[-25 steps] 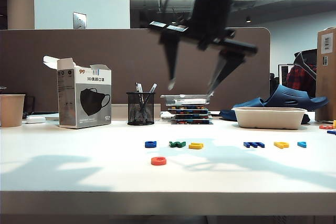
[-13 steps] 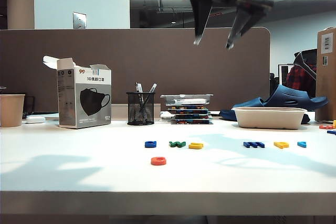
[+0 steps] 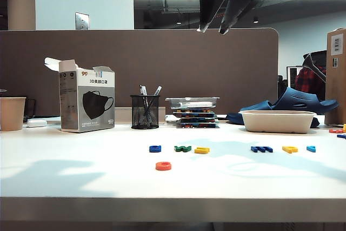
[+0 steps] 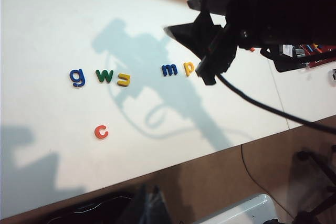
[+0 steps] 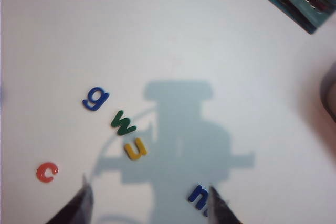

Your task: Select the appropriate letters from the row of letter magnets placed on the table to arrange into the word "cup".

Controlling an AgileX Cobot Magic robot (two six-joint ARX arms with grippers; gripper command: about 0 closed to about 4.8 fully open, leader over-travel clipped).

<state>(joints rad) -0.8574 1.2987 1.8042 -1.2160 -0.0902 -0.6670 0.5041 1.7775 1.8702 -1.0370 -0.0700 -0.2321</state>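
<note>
Yellow u (image 5: pixel 135 149), mid-row behind the c (image 3: pixel 163 165) near the table's (image 3: pixel 65 177) front edge: likely light, stiff, flat, slick; best pinched across its outer sides. Right gripper (image 3: pixel 213 27) high above the row, jaws apart, empty; left gripper shut, empty.

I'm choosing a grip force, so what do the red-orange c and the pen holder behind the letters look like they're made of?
The red-orange c looks like moulded plastic: flat, evenly coloured, with a slight sheen. The pen holder looks like black metal mesh, since its wall is see-through; plastic mesh can't be ruled out.
</note>
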